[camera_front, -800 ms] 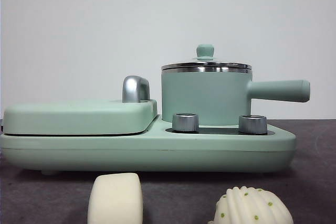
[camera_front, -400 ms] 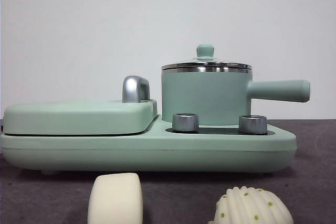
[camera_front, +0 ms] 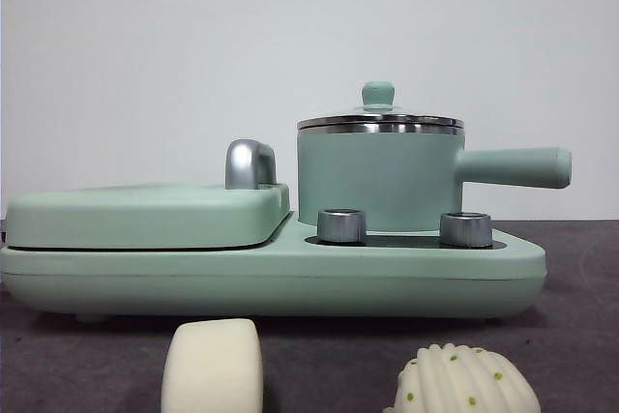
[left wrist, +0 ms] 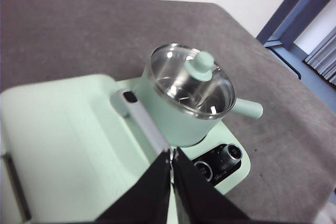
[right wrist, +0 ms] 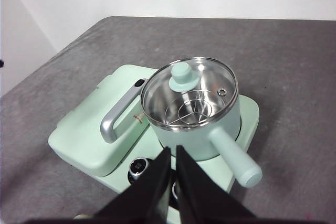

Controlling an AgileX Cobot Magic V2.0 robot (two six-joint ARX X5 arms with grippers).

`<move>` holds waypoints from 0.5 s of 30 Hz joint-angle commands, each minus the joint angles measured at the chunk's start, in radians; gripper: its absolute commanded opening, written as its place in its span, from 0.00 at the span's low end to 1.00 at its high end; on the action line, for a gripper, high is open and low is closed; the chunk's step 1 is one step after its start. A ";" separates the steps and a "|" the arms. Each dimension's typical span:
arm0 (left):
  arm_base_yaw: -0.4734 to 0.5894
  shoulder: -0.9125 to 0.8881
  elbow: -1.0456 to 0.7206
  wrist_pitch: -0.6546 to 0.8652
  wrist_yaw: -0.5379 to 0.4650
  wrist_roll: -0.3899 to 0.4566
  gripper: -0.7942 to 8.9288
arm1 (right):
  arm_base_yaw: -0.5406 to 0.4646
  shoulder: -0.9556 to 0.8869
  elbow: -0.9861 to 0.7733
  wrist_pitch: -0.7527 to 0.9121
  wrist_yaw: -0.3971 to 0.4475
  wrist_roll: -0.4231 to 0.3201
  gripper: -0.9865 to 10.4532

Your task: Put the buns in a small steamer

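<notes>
Item: mint green cylindrical steamer pot [camera_front: 379, 179], green-knobbed glass lid [right wrist: 185, 78] seated, cream-white buns [camera_front: 213, 367] on table before the cooker; left gripper [left wrist: 171, 157] and right gripper [right wrist: 172, 153] aloft, jaws closed, empty; lid best lifted first by its knob.

Mint green steamer [camera_front: 377, 179], cream-white smooth bun [camera_front: 212, 367], cream ribbed bun [camera_front: 466, 381] with green dots
</notes>
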 commanded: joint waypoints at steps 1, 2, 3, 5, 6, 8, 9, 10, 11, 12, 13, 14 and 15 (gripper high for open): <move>-0.008 0.019 0.019 0.025 0.008 0.021 0.09 | 0.000 0.006 0.014 0.004 -0.003 -0.025 0.10; -0.008 0.023 0.019 0.027 0.007 0.021 0.10 | 0.000 0.006 0.014 0.004 -0.002 -0.025 0.10; -0.008 0.026 0.019 0.026 0.006 0.022 0.13 | 0.000 0.006 0.014 0.004 -0.002 -0.024 0.10; -0.008 0.033 0.019 0.023 0.006 0.025 0.20 | 0.000 0.006 0.014 0.003 -0.002 -0.024 0.10; -0.008 0.037 0.019 0.023 0.006 0.025 0.26 | 0.000 0.006 0.014 0.003 0.002 -0.024 0.10; -0.008 0.043 0.019 0.023 0.006 0.024 0.38 | 0.000 0.006 0.014 0.003 0.006 -0.025 0.12; -0.008 0.047 0.019 0.023 0.006 0.024 0.45 | 0.000 0.006 0.014 0.003 0.005 -0.024 0.18; -0.008 0.050 0.019 0.023 0.006 0.024 0.51 | 0.000 0.007 0.014 0.003 0.005 -0.024 0.26; -0.008 0.051 0.019 0.023 0.006 0.024 0.54 | 0.000 0.008 0.014 0.003 0.006 -0.024 0.33; -0.008 0.053 0.019 0.025 0.006 0.024 0.56 | 0.000 0.010 0.014 0.003 0.006 -0.024 0.40; -0.008 0.054 0.019 0.025 0.006 0.024 0.56 | 0.000 0.010 0.014 0.003 0.006 -0.024 0.45; -0.008 0.054 0.019 0.025 0.006 0.024 0.56 | 0.000 0.010 0.014 0.003 0.006 -0.024 0.49; -0.008 0.054 0.019 0.024 0.006 0.023 0.56 | 0.000 0.010 0.014 0.003 0.005 -0.024 0.52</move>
